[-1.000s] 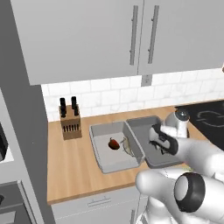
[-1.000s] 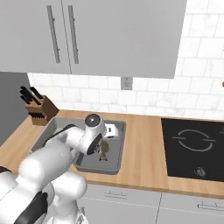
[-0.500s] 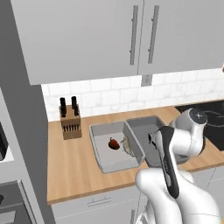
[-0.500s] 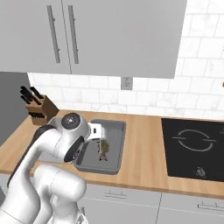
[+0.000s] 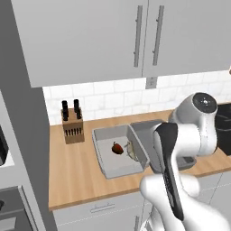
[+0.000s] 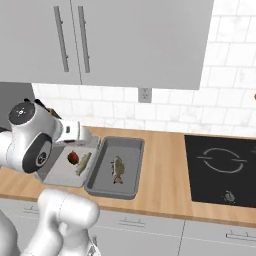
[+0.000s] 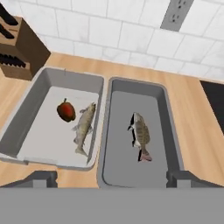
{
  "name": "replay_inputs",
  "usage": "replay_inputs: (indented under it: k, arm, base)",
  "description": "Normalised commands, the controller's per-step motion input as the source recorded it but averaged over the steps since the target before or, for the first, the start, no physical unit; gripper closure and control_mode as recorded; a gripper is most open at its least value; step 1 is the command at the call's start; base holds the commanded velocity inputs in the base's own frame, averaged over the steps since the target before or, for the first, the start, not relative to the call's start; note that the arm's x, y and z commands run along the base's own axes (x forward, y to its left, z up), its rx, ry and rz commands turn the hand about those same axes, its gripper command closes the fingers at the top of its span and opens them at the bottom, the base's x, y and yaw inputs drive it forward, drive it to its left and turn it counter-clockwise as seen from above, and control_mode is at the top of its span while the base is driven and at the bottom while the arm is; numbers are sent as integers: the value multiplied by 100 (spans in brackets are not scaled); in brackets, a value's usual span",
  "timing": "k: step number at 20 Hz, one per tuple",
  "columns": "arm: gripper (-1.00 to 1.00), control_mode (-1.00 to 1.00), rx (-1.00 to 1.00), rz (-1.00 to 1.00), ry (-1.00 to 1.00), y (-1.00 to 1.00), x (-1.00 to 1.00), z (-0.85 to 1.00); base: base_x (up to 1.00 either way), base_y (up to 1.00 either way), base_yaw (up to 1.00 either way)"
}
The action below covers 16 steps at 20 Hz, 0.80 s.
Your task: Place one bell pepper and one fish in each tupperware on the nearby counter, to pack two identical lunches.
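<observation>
Two tupperware trays stand side by side on the wooden counter (image 7: 192, 113). The lighter tupperware (image 7: 46, 142) holds a red bell pepper (image 7: 66, 110) and a fish (image 7: 84, 127) next to each other. A single fish (image 7: 141, 134) lies in the darker tupperware (image 7: 118, 164). My gripper (image 7: 113, 180) hovers above the trays' near edge, open and empty. From the right base, the pepper (image 6: 73, 157) and both fish (image 6: 83, 162) (image 6: 117, 169) show beside my arm. In the left base view my arm hides most of the darker tray.
A wooden knife block (image 7: 17, 52) stands at the wall left of the trays. A black cooktop (image 6: 220, 170) lies to the right. White tiles with an outlet (image 7: 175, 15) rise behind, and wall cabinets (image 6: 130, 40) hang overhead.
My hand has lifted and drawn back from low over the darker tray, where a fish now lies free. The jaws stayed open.
</observation>
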Motion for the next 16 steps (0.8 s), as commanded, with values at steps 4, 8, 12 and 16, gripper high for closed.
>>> replay_inputs:
  k: [4, 8, 12, 16]
  arm:
    - [-100, -100, 2, 4, -19, -28, -58, -23]
    - [-100, -100, 12, 7, -19, -74, -45, -13]
    - [-100, 100, 1, 1, -17, -13, -42, -21]
    - [-100, 100, 0, 0, 0, 0, 0, 0]
  base:
    - [0, 0, 0]
    - [0, 0, 0]
    - [-21, 0, 0]
    - [-98, 19, 0]
